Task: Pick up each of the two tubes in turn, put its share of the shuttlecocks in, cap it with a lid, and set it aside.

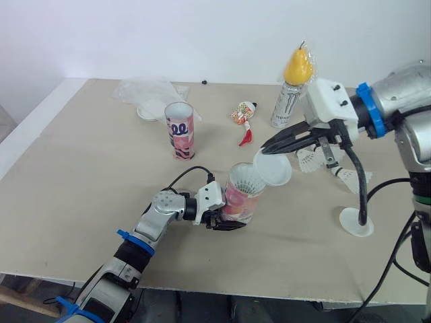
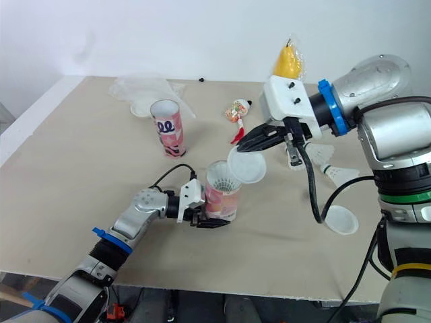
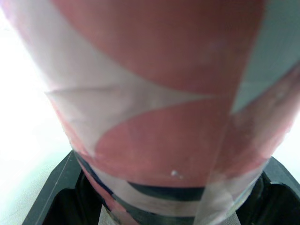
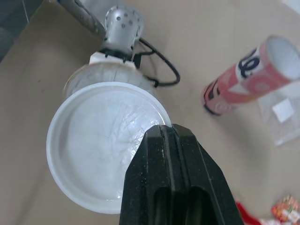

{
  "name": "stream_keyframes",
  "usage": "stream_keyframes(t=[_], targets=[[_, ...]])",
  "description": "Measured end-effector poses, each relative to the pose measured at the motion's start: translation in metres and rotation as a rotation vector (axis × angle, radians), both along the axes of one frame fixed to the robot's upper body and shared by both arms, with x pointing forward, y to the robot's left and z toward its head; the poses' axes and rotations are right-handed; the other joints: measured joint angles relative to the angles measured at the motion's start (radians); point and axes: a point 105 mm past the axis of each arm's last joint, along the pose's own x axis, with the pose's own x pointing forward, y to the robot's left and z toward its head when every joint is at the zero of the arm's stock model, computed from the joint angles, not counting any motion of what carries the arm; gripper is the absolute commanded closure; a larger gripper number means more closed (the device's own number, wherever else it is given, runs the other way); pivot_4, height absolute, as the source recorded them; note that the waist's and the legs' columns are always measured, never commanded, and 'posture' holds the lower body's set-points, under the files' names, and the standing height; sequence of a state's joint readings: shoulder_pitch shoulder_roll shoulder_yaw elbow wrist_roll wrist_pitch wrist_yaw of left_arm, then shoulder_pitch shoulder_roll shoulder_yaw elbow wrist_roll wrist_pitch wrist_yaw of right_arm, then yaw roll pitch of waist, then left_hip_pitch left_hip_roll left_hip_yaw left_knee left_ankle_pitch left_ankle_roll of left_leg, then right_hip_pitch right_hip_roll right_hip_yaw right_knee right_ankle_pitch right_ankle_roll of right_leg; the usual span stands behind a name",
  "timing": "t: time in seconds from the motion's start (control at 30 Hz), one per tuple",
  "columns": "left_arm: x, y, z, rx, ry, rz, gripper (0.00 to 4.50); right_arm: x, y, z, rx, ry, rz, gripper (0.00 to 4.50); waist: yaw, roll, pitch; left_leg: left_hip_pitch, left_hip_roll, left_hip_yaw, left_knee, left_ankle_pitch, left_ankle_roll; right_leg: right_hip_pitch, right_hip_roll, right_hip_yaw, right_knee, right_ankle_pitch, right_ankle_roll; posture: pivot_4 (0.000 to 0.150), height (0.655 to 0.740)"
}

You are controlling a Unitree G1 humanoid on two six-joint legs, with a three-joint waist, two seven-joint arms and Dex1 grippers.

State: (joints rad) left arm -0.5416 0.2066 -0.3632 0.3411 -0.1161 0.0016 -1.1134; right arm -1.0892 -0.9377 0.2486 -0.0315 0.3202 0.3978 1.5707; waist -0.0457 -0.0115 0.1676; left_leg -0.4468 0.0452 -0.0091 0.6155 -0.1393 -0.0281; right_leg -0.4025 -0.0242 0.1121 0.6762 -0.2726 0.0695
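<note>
The fingers [image 4: 173, 183] of the right gripper [image 1: 268, 146] are pinched together on the rim of a white lid [image 4: 101, 140], which hangs tilted just beside the mouth of the pink tube [image 1: 244, 196]. The left gripper [image 1: 225, 219] is clamped round that tube low on its body, just off the table [image 1: 81, 155]. A shuttlecock [image 1: 246, 180] shows inside the mouth. The tube looks like light, thin card that would dent under a hard squeeze, so the low hold near the stiffer base seems right. The lid seems thin, springy plastic that may flex or twist from an edge hold. The second tube [image 1: 180, 130] stands upright and open, well apart.
</note>
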Motion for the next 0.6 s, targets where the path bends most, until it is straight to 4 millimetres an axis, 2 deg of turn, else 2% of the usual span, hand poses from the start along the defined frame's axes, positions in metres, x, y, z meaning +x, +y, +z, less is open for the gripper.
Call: stream_keyframes(t=[0.2,0.3,0.6], targets=[[0.001,0.001,0.000,0.006,-0.004,0.001,1.46,-0.002,0.016,-0.008,-0.002,0.043,0.073,4.46,-0.001,0.000,0.000,0.000,0.000,0.000,0.000,0.000,0.000,0.000,0.000,0.000,0.000,0.000,0.000,0.150,0.7400],[0.001,0.001,0.000,0.007,-0.006,0.006,1.46,0.000,0.025,-0.018,-0.008,0.066,0.113,4.46,-0.001,0.000,0.000,0.000,0.001,0.000,0.000,0.000,0.000,0.000,0.001,0.000,0.000,0.000,0.000,0.150,0.7400],[0.001,0.001,0.000,0.010,-0.012,0.008,1.46,0.008,0.029,-0.029,-0.032,0.064,0.128,4.46,0.000,0.000,0.000,0.000,0.001,0.000,0.000,0.000,0.000,0.000,0.001,0.000,0.000,0.000,0.000,0.150,0.7400]])
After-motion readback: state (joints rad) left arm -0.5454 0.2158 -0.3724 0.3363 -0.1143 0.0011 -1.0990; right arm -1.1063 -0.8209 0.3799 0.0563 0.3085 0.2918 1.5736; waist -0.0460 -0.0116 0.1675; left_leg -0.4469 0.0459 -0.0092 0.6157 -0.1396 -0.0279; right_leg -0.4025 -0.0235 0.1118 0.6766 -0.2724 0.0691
